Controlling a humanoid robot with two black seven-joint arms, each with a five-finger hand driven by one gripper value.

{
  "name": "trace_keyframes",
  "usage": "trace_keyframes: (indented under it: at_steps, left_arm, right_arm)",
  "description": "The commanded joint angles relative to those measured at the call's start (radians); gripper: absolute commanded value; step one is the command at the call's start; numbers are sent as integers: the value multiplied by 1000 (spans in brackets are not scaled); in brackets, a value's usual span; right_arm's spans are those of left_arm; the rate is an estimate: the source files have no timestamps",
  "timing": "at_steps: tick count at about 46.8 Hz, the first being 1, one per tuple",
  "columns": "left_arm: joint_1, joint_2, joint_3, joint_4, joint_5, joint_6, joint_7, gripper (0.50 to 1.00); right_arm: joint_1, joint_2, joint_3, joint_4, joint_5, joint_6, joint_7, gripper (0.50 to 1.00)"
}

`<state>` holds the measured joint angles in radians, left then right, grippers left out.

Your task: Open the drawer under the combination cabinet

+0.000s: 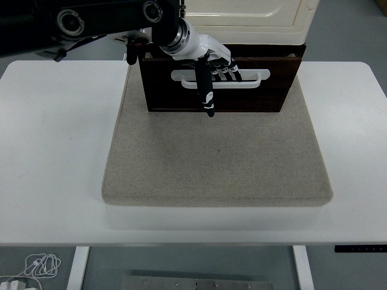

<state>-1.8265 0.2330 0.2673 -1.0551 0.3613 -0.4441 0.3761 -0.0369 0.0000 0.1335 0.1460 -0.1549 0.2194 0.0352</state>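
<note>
With my left hand [213, 67] hooked through the white handle [221, 80], fingers grasping it, the dark drawer [221, 84] sits under the cream cabinet [245, 21] at the beige mat's [217, 157] far edge. Step in hand: pulling. Next move, I judge: draw straight toward the near edge.

Dark glossy wood drawer [254, 93], rough cloth mat [217, 157]

I see bright, even overhead light, soft shadows; sharp focus, though the dark drawer [221, 81] front perhaps hides detail.
</note>
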Motion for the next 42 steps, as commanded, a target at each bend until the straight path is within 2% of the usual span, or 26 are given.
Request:
trace_keyframes:
  at_steps: [1,42]
  left_arm:
    - [-2,0,-2,1,-4,-8,0,1000]
    - [-19,17,-31,-5,-12,-120,0,1000]
  right_arm:
    - [0,0,0,0,0,0,0,926]
    - [0,0,0,0,0,0,0,926]
